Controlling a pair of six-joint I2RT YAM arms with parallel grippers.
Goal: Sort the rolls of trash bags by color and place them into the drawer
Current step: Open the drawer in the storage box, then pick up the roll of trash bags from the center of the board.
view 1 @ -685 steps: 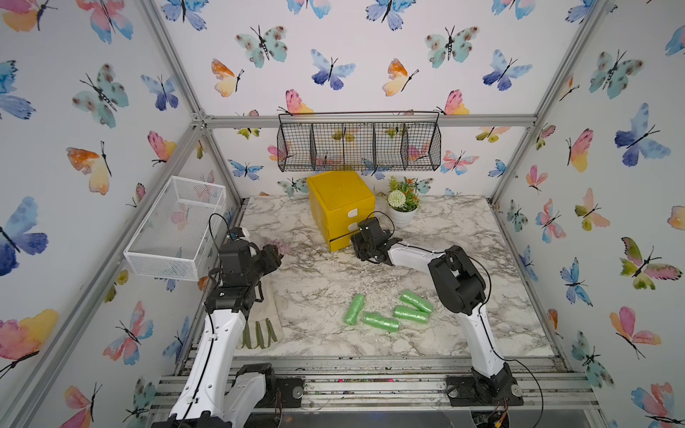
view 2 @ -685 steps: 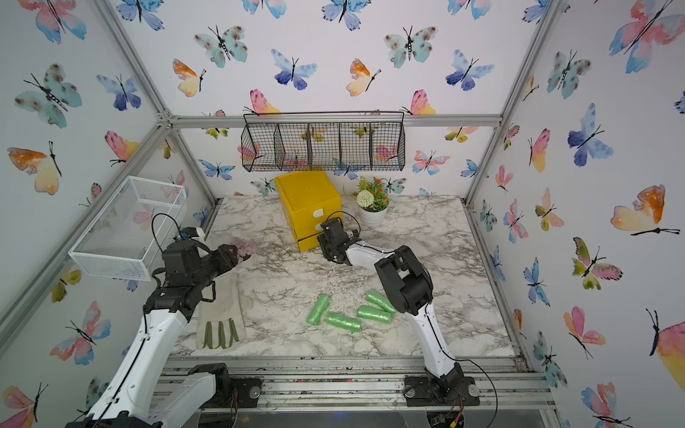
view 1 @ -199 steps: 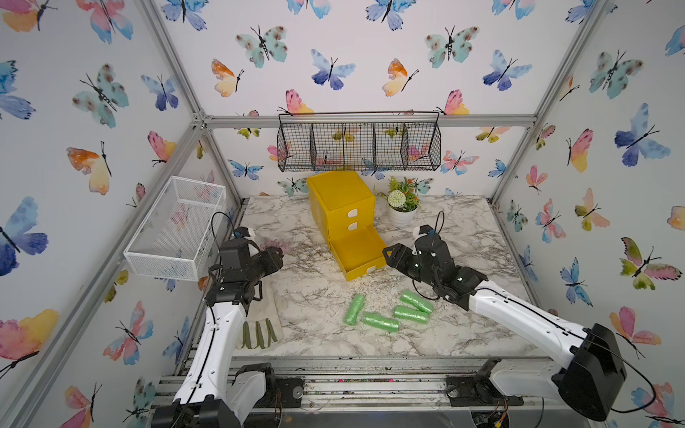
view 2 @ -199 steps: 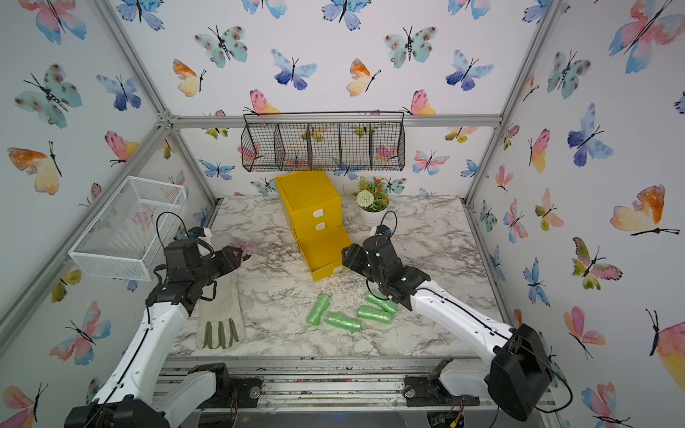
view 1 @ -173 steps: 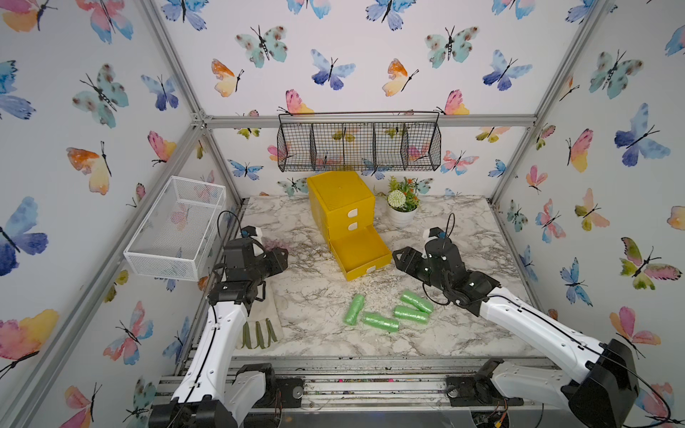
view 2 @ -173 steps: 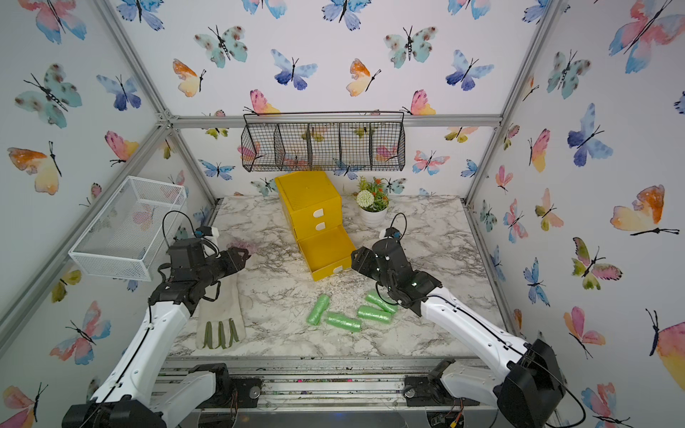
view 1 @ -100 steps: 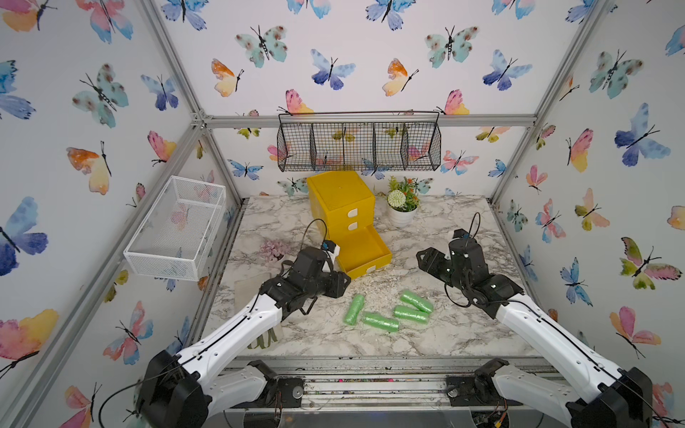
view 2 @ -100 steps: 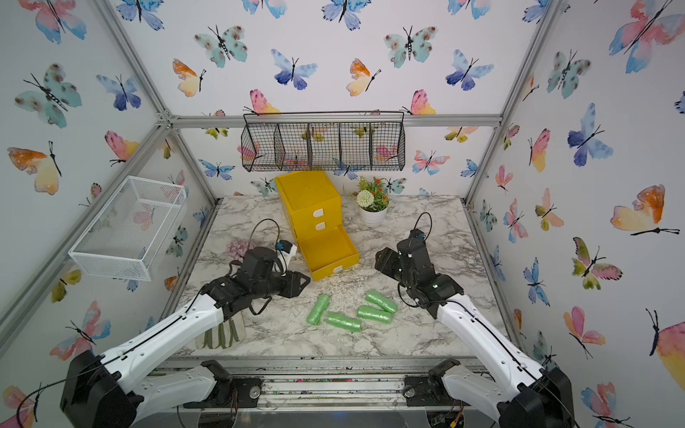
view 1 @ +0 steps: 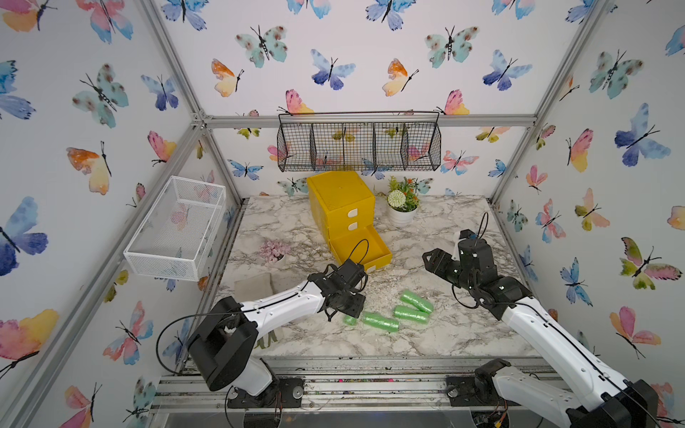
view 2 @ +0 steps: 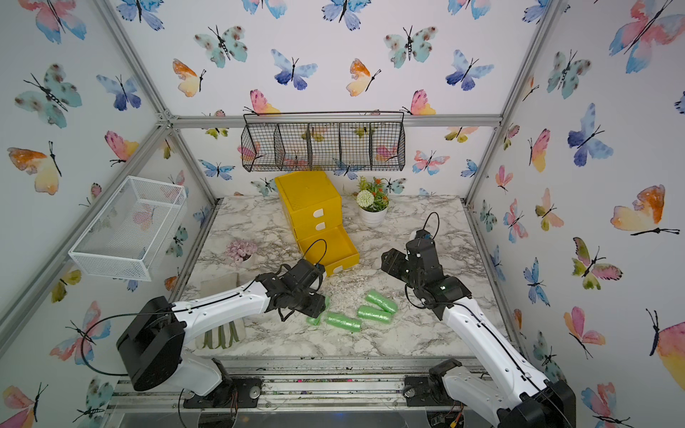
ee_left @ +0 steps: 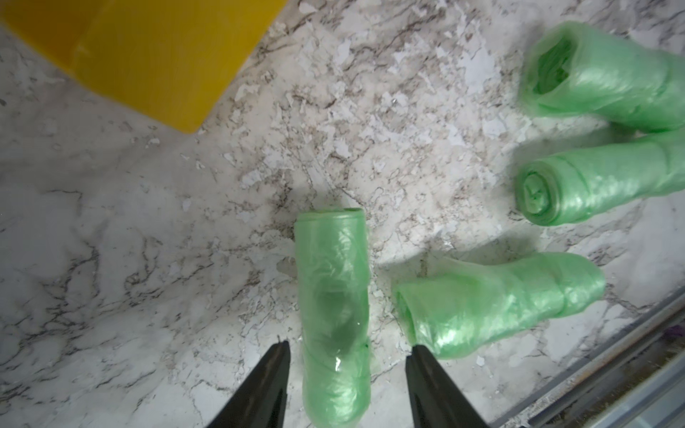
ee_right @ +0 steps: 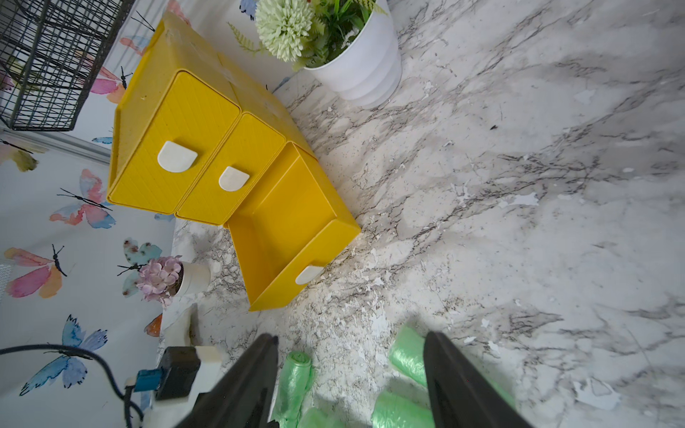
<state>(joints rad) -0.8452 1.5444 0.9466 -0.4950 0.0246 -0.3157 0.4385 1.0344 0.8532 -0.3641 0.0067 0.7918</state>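
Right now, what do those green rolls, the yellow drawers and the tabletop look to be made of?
Green rolls: thin plastic film, glossy; it crinkles and catches highlights. Yellow drawers: hard molded plastic, matte, finely textured fronts. Tabletop: marble-patterned, probably a printed film rather than stone, since white flakes seem to peel off.

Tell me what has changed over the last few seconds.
The right gripper pulled the bottom drawer open, let go and drew back, jaws open. The left gripper swung in from the left; its open jaws now straddle one green roll. The four rolls and the yellow chest stayed put.
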